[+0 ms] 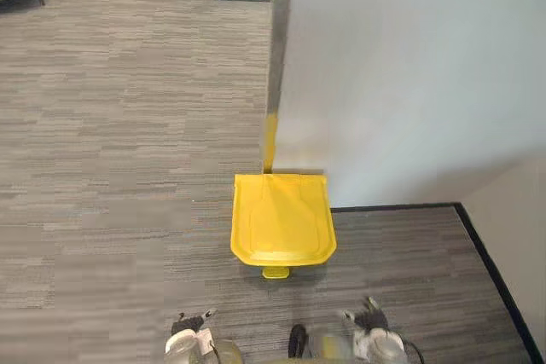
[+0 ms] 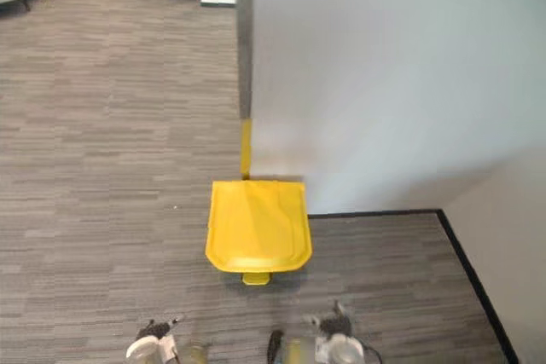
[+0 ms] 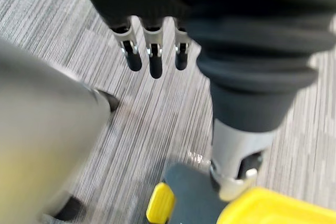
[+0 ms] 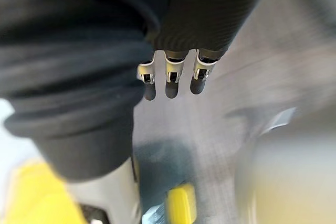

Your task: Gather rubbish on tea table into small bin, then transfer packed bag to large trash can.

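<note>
Yellow bin (image 1: pixel 281 219) stands lid-shut by the wall (image 1: pixel 409 83), contents hidden; left hand (image 3: pixel 155 61) and right hand (image 4: pixel 170 82) hold nothing, fingers straight.

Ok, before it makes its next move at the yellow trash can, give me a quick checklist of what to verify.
1. Trash can in front of the robot: ok. The trash can stands straight ahead, against the wall.
2. Lid open: not ok. The lid lies shut.
3. Pedal facing the robot: ok. The pedal juts out on the near side.
4. Packed bag in a hand: not ok. The left hand and the right hand hang with straight fingers and hold nothing.
5. Room inside the trash can: cannot tell, since the shut lid hides it.
</note>
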### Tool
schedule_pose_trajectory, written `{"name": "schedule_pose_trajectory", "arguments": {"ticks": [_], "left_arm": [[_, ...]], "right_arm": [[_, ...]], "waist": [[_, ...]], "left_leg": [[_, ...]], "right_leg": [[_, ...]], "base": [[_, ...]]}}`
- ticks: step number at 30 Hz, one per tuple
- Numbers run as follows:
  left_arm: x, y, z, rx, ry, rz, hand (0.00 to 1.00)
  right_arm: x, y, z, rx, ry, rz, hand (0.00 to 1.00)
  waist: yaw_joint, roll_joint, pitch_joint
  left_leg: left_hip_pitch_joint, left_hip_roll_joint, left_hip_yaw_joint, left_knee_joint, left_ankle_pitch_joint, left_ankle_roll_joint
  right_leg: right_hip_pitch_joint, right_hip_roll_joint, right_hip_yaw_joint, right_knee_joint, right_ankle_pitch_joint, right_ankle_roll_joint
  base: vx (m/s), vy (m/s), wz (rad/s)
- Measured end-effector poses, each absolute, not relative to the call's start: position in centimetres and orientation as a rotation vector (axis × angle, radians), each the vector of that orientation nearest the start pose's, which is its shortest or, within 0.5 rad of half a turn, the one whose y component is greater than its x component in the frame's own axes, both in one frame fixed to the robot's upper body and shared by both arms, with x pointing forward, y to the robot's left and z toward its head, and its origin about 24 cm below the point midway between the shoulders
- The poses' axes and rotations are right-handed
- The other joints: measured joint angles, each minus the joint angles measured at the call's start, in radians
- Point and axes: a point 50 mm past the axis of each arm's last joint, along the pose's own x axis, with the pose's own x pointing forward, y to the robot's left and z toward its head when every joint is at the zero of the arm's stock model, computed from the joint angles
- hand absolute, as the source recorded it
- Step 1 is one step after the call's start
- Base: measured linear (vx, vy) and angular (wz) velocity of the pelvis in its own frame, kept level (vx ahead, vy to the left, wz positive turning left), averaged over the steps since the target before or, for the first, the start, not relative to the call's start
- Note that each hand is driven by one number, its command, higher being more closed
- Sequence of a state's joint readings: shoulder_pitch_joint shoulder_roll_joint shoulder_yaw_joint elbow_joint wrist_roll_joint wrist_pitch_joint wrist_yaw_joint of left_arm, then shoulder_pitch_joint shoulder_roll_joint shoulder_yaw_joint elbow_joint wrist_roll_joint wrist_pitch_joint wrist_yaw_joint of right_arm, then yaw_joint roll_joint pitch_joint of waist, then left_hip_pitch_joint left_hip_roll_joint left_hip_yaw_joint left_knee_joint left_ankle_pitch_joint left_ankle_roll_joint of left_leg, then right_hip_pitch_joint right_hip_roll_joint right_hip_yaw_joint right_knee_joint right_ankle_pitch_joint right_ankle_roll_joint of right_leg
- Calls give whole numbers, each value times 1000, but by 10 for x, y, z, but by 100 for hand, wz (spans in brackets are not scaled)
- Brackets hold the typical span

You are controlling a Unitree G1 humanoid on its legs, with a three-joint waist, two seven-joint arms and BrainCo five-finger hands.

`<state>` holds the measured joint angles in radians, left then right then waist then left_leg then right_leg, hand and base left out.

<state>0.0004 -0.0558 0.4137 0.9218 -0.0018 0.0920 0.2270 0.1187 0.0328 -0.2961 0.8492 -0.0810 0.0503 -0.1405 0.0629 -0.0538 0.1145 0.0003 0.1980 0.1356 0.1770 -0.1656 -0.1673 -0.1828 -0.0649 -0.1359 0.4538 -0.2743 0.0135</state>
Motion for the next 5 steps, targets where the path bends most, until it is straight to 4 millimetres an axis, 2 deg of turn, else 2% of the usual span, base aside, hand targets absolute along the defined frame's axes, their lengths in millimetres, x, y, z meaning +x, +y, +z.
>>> {"name": "schedule_pose_trajectory", "arguments": {"ticks": [1,5], "left_arm": [[123,184,-153,-162,1071,525,0],[123,183,-153,-166,1073,519,0]], "right_arm": [[103,-195,-152,11,1048,-401,0],[106,-191,-155,14,1080,-397,0]], "waist": [[1,22,-31],[-1,21,-38]], "left_leg": [[1,8,21,-15,3,8],[19,-6,22,-65,23,25]], "right_leg": [[14,29,11,-80,49,-7],[26,45,28,-140,95,-5]], "base": [[-54,4,-40],[-42,16,-20]]}}
